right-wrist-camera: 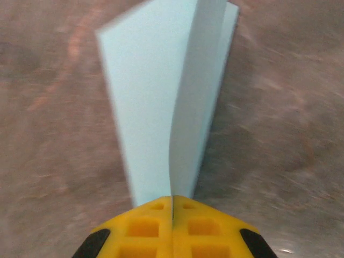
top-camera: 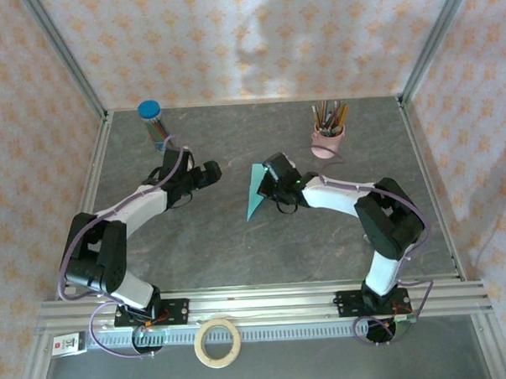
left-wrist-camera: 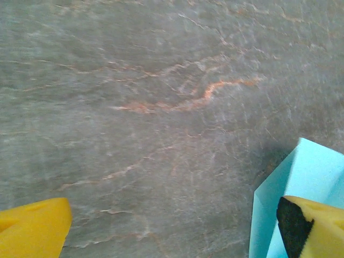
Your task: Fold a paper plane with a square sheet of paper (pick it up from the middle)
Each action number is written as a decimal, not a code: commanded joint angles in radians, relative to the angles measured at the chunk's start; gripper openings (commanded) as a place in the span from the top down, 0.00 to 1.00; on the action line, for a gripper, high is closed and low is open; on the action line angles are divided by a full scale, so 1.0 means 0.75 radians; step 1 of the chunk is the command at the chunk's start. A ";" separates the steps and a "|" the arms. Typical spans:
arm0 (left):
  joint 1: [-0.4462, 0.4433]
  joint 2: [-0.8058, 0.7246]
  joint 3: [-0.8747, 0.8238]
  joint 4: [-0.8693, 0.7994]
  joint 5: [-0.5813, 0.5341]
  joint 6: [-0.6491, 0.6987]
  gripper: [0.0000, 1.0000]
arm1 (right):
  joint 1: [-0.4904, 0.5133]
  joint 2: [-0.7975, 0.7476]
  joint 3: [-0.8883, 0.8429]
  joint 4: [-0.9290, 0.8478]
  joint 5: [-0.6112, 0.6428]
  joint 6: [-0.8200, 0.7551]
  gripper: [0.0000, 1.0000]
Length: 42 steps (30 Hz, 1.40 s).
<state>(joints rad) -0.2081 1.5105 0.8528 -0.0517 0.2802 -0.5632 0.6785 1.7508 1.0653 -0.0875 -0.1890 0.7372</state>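
In the overhead view the right arm rises from its base at the lower right of the frame, folds sharply at the elbow near the right edge, and runs its forearm leftward toward the centre. There the right gripper (top-camera: 267, 187) is closed on the sheet of paper (top-camera: 256, 192). The light turquoise sheet stands up on edge from the desk (top-camera: 238, 240) as a slim wedge, just left of the gripper. In the right wrist view the two yellow fingers (right-wrist-camera: 140, 228) meet at the bottom centre with the sheet's edge pinched in the seam. Two flaps of the folded paper (right-wrist-camera: 150, 102) rise toward the top of the frame (one curls slightly away from the other).

The left arm starts at the lower left, bends back at its elbow near the left edge, and stretches up and right. The left gripper (top-camera: 210, 172) stops a little left of the paper, not touching it. In the left wrist view its jaws are spread wide, one yellow fingertip (left-wrist-camera: 32, 231) in each bottom corner. A turquoise corner of the sheet (left-wrist-camera: 309, 172) shows at the lower right.
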 commanded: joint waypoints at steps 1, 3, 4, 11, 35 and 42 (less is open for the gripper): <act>0.041 -0.096 -0.034 0.085 0.007 -0.078 0.01 | 0.010 -0.064 0.073 0.160 -0.161 -0.143 0.96; 0.048 -0.131 -0.045 0.081 -0.042 -0.086 0.01 | 0.010 -0.060 0.078 0.208 -0.252 -0.167 0.96; 0.048 -0.146 -0.051 0.079 -0.062 -0.086 0.01 | 0.011 -0.055 0.074 0.235 -0.294 -0.177 0.96; 0.047 -0.191 -0.094 0.112 -0.060 -0.114 0.01 | 0.007 0.012 0.004 0.363 -0.462 -0.178 0.95; -0.063 -0.007 -0.229 0.323 0.360 -0.202 0.20 | -0.089 0.146 -0.158 0.277 -0.395 -0.278 0.95; -0.139 0.086 -0.173 0.322 0.431 -0.163 0.28 | -0.088 0.161 -0.143 0.250 -0.379 -0.291 0.95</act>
<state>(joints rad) -0.2920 1.5532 0.6949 0.1703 0.5632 -0.7067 0.6182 1.8545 0.9321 0.1287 -0.5072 0.5442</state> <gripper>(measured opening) 0.723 0.055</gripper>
